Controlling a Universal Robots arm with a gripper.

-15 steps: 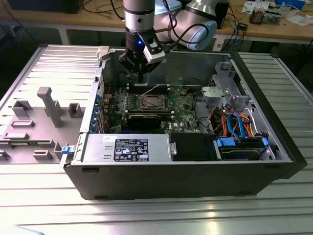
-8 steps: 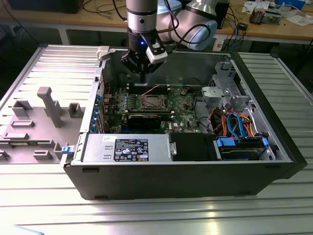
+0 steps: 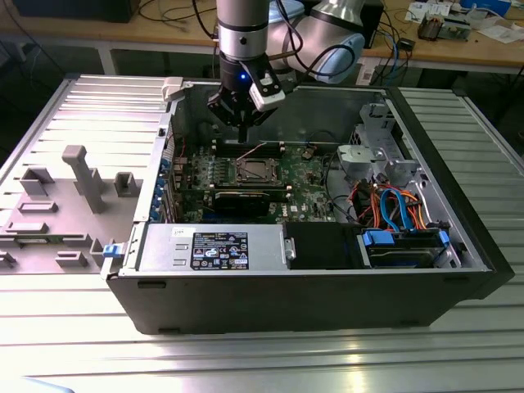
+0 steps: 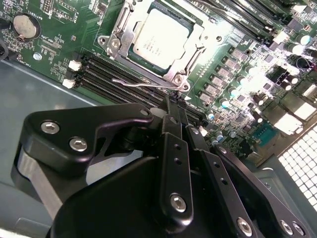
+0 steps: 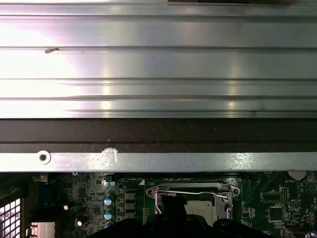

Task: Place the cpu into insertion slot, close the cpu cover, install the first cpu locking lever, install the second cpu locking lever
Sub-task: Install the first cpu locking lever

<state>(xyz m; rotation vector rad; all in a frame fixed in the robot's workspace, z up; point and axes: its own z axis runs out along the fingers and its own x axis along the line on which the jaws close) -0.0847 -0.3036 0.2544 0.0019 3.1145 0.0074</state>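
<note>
the open computer case (image 3: 286,278) lies on a ribbed metal table (image 3: 458,344), with the green motherboard (image 3: 315,173) flat inside it. the insertion slot (image 3: 252,170) sits mid-board. in the second wrist view the cpu (image 4: 161,42) lies seated in it, and the cpu cover (image 4: 194,49) is folded down around it, so the chip shows through the window. a thin wire locking lever (image 4: 141,84) runs along the socket's edge next to the memory slots.

the gripper (image 4: 174,101) hangs over that edge with its two fingers pressed together and nothing between them. the tips are just beside the lever's hinged end; i cannot tell whether they touch.

this looks like the first lever step. to do it well, i judge the closed tips should bear on the wire itself, press straight down, then slide it sideways under its catch. they should stay off the cover and the nearby capacitors (image 4: 233,91).

as for writing, the power supply carries a dark printed label (image 3: 219,250), and faint print marks the cpu's metal top. neither can be made out.
</note>
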